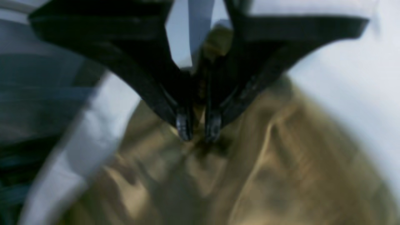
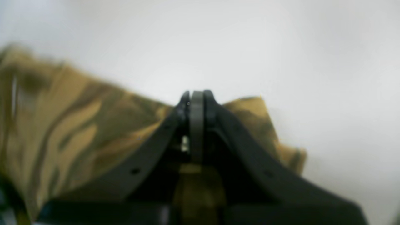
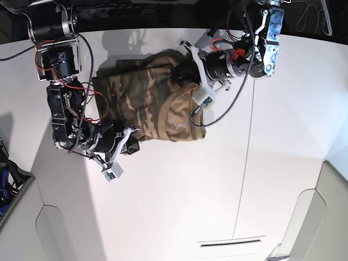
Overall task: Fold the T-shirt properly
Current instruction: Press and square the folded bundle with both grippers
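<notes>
In the base view my right gripper (image 3: 132, 142) is nearest to me, at the near edge of the T-shirt (image 3: 147, 103). In its wrist view the two black fingers (image 2: 206, 103) are pressed together at the tips, and a fold of the camouflage cloth sits between them lower down, so I hold the shirt there. The shirt lies bunched on the white table (image 3: 179, 206), in the far half of it, between my two arms. Its cloth is wrinkled and partly doubled over itself, not flat. Farther away, my left gripper (image 3: 185, 69) is at the far edge of the shirt. In its wrist view, which is blurred, the fingertips (image 1: 185, 125) stand only a narrow gap apart and pinch a bit of the cloth, and the shirt hangs down from them in long folds over the table.
</notes>
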Robot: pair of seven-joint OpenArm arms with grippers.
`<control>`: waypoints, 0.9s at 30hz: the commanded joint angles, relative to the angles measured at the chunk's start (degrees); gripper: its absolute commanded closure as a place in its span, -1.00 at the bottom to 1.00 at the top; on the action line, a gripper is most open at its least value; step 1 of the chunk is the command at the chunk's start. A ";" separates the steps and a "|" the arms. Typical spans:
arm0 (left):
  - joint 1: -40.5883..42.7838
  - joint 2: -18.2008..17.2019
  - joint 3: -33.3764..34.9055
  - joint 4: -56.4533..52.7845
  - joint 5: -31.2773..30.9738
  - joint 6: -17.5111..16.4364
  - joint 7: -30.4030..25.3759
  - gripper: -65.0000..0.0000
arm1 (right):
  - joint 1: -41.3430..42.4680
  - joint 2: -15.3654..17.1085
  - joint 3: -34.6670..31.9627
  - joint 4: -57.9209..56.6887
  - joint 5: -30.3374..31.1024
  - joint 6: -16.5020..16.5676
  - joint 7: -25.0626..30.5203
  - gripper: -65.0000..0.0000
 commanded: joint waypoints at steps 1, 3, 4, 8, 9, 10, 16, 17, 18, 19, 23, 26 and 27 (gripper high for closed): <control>-2.12 -0.74 -0.50 -0.22 0.57 1.05 -1.01 0.74 | 1.38 0.87 0.17 0.81 2.14 0.22 -0.33 1.00; -4.92 -0.74 -0.98 -1.92 2.47 2.25 -1.64 0.74 | 1.16 2.32 0.17 0.87 5.42 0.22 -2.73 1.00; -6.43 -0.68 -1.05 -3.02 3.39 2.49 -2.12 0.74 | 0.63 3.06 0.24 1.18 6.95 0.24 -3.23 1.00; -12.02 -0.68 -1.03 -8.55 5.33 5.07 -5.44 0.74 | -3.63 4.57 1.09 4.13 10.21 0.24 -3.89 1.00; -13.20 -0.63 -1.03 -10.05 5.64 5.92 -5.90 0.74 | -5.22 4.57 1.57 5.22 10.69 0.24 -4.07 1.00; -14.38 -0.52 -1.03 -11.61 6.16 6.34 -6.05 0.74 | -7.08 4.57 2.08 6.60 11.43 0.24 -4.09 1.00; -19.52 -0.57 -0.92 -16.87 6.95 6.32 -6.56 0.74 | -18.23 3.43 4.48 17.09 14.75 0.26 -4.07 1.00; -20.13 -0.55 -0.92 -16.87 7.43 6.32 -6.84 0.74 | -19.63 2.97 4.57 18.71 14.86 0.26 -4.07 1.00; -20.68 -0.55 -0.92 -16.87 7.69 6.32 -7.08 0.74 | -20.81 2.36 4.57 20.24 14.86 0.26 -4.07 1.00; -21.22 -0.57 -0.92 -16.87 7.82 6.32 -7.10 0.74 | -21.88 1.70 4.57 21.55 14.86 0.28 -4.09 1.00; -22.38 -0.57 -0.94 -16.87 8.44 6.32 -7.02 0.74 | -24.15 -1.18 4.57 24.48 14.38 0.26 -4.09 1.00; -22.60 -0.61 -0.94 -16.85 8.39 6.27 -6.95 0.74 | -23.76 -2.10 4.72 24.55 12.41 0.24 -4.04 1.00; -22.71 -0.63 -0.94 -16.72 8.35 6.27 -6.80 0.74 | -23.58 -2.08 4.96 24.65 12.17 0.24 -4.07 1.00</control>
